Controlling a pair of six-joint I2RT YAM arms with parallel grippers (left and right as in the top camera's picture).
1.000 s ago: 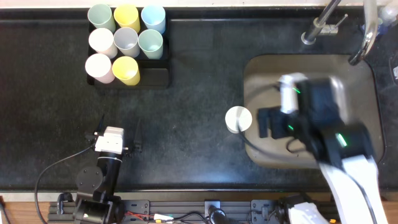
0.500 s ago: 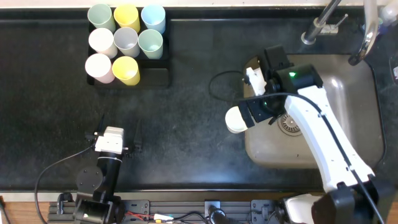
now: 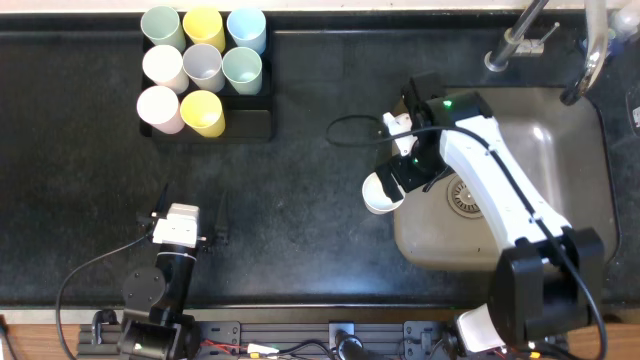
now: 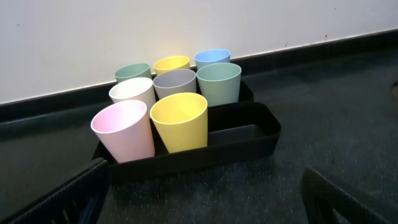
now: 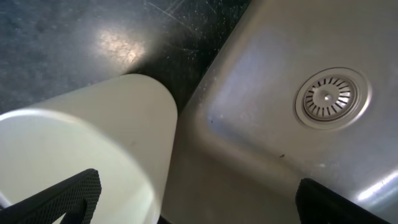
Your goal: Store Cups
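Observation:
A white cup (image 3: 377, 196) stands upright on the dark counter just left of the sink's edge. My right gripper (image 3: 400, 178) is down at the cup, open; in the right wrist view one finger is over the cup's mouth, with only the cup's near wall between the fingers. A black tray (image 3: 250, 125) at the back left holds several pastel cups (image 3: 203, 68), with one front corner slot free. My left gripper (image 3: 188, 203) rests open near the front left, facing the tray (image 4: 249, 140) and its cups (image 4: 179, 121).
The steel sink (image 3: 560, 120) with its drain (image 5: 329, 96) lies right beside the white cup. A faucet (image 3: 520, 35) stands behind the sink. A black cable (image 3: 345, 130) loops off the right arm over the counter. Open counter lies between tray and cup.
The right arm swung from over the sink basin leftward and lowered its gripper to the white cup. The cup stayed where it was. The left arm has not moved.

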